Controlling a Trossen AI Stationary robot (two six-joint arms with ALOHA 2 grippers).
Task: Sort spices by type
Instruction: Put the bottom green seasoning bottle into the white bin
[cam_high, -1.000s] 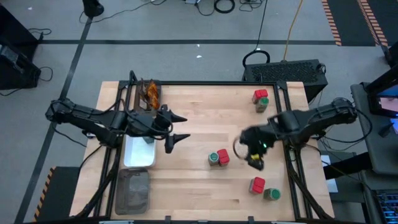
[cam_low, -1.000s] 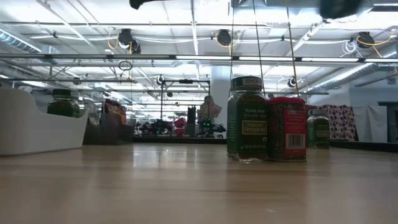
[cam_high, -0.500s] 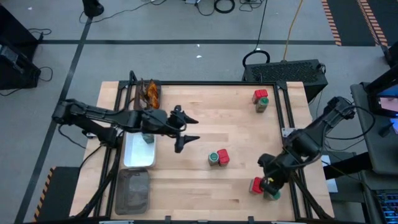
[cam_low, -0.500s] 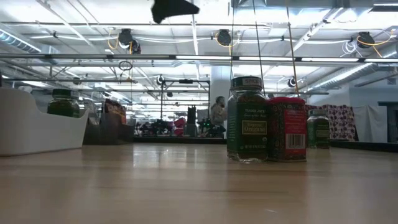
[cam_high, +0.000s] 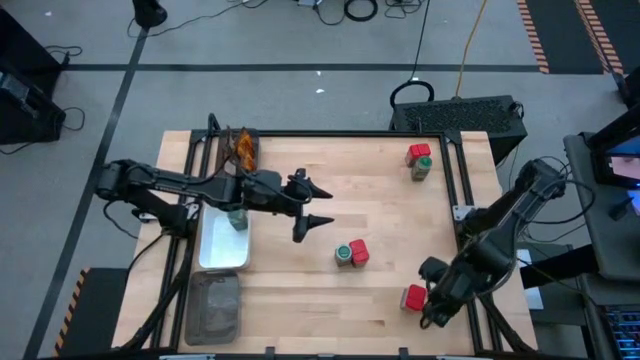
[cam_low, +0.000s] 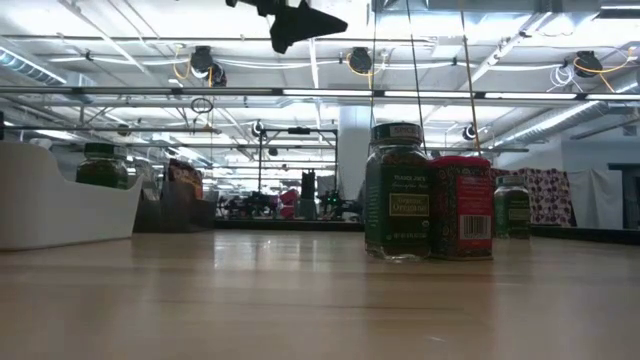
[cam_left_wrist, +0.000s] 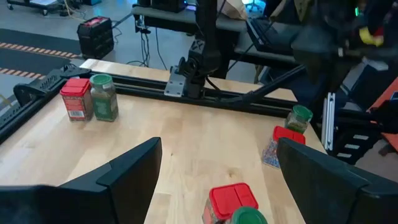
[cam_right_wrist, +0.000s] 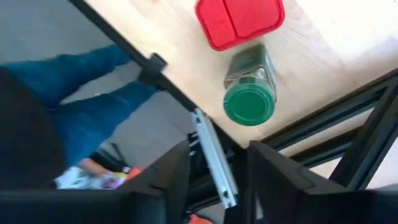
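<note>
The spices stand in pairs on the wooden table. A green-lidded jar (cam_high: 343, 255) and a red box (cam_high: 359, 251) are mid-table. Another pair (cam_high: 419, 160) stands at the far right. A red box (cam_right_wrist: 239, 22) and jar (cam_right_wrist: 249, 102) stand at the near right edge. One jar (cam_high: 237, 220) sits in the white tray (cam_high: 222, 255), and brown sachets (cam_high: 241, 150) lie in the far tray. My left gripper (cam_high: 318, 206) hangs open above the table, left of the middle pair. My right gripper (cam_right_wrist: 217, 168) is open above the near-right pair, touching nothing.
A dark grey tray (cam_high: 214, 305) lies at the near left. Black frame rails (cam_high: 470, 290) run along the table's edges. In the right wrist view a person in blue trousers (cam_right_wrist: 93, 99) stands beyond the near right edge. Bare wood (cam_high: 330, 170) lies between the pairs.
My right gripper has swung from mid-table toward the near right corner, turning as it went, and now hangs over the near-right jar and box. My left gripper has moved toward the table's right edge and a little down, still open. No spice has moved.
</note>
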